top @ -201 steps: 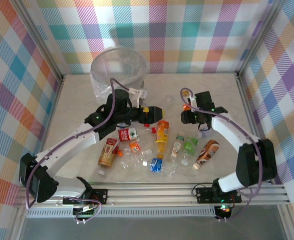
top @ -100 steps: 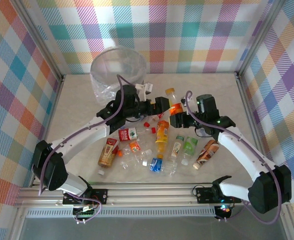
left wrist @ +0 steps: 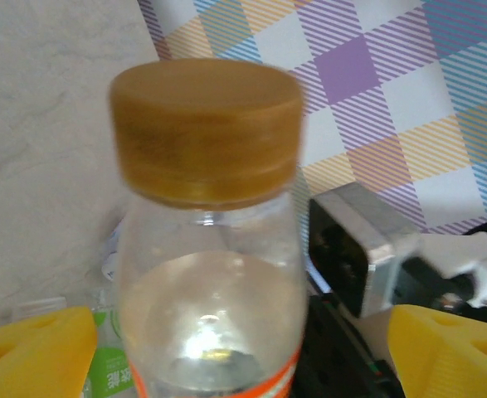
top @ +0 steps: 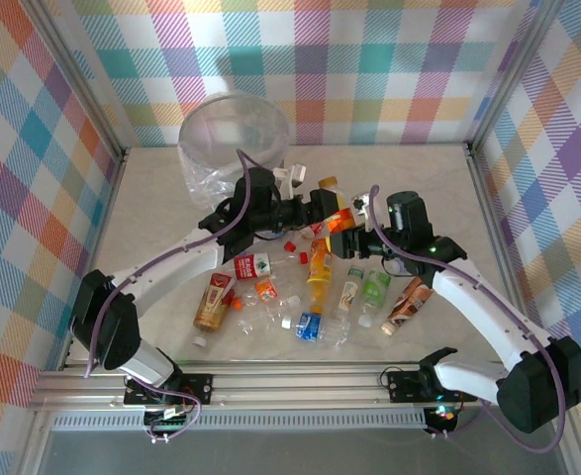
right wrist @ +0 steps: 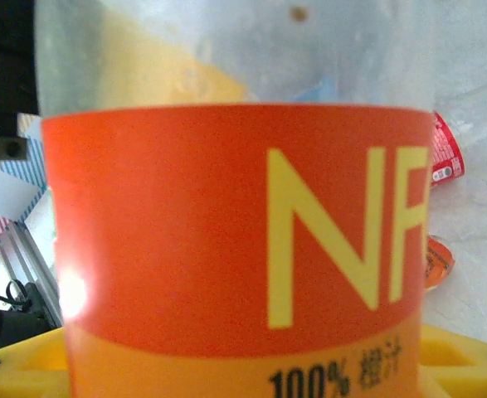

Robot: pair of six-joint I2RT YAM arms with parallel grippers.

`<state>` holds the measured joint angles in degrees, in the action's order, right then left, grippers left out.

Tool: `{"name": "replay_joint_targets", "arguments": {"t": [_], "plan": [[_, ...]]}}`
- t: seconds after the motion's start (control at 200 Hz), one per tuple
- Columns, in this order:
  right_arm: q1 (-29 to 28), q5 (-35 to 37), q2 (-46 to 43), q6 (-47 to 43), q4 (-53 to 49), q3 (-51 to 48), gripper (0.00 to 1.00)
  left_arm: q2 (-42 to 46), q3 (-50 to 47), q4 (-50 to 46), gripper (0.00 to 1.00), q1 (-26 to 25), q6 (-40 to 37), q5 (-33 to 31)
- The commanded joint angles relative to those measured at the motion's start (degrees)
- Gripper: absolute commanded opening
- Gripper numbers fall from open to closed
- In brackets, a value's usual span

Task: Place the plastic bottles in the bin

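A clear plastic bottle [top: 337,208] with an orange label and a brown cap [left wrist: 206,128] hangs above the table's middle. My right gripper [top: 349,237] is shut on its labelled body [right wrist: 226,232]. My left gripper [top: 320,206] is open, with a yellow fingertip [left wrist: 36,352] on each side of the bottle's upper part [left wrist: 210,323] and a gap to each. Several more plastic bottles lie on the table: an orange one [top: 320,269], a green-labelled one [top: 375,287] and a brown one [top: 213,302]. The bin [top: 196,148] stands at the back left, lined with a clear bag.
Red caps [top: 290,244] and small crushed bottles lie loose among the pile. Another brown bottle [top: 409,302] lies at the pile's right end. Checked walls [top: 52,198] enclose the table on three sides, and a metal rail [top: 300,381] runs along the front.
My right gripper has carried the orange-labelled bottle leftwards. My left gripper has moved towards it and now straddles the bottle, its jaws a little narrower than before.
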<state>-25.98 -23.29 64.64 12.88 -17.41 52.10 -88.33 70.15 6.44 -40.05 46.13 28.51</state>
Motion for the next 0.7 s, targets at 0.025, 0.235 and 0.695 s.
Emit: {"name": "replay_joint_targets", "arguments": {"t": [0.025,0.235,0.695], "plan": [[-0.48,-2.09,-1.54,0.2,2.73,-0.59,0.52,-1.17,2.0,2.74,0.88,-0.46,2.03,1.52],[-0.56,-3.07,-1.71,0.12,2.77,-0.93,0.52,-2.19,1.9,5.01,0.83,-0.49,3.33,2.84],[-0.65,-3.32,-0.84,-0.15,2.69,-0.42,0.52,-3.31,2.9,3.29,0.74,-1.15,1.27,4.97]]}}
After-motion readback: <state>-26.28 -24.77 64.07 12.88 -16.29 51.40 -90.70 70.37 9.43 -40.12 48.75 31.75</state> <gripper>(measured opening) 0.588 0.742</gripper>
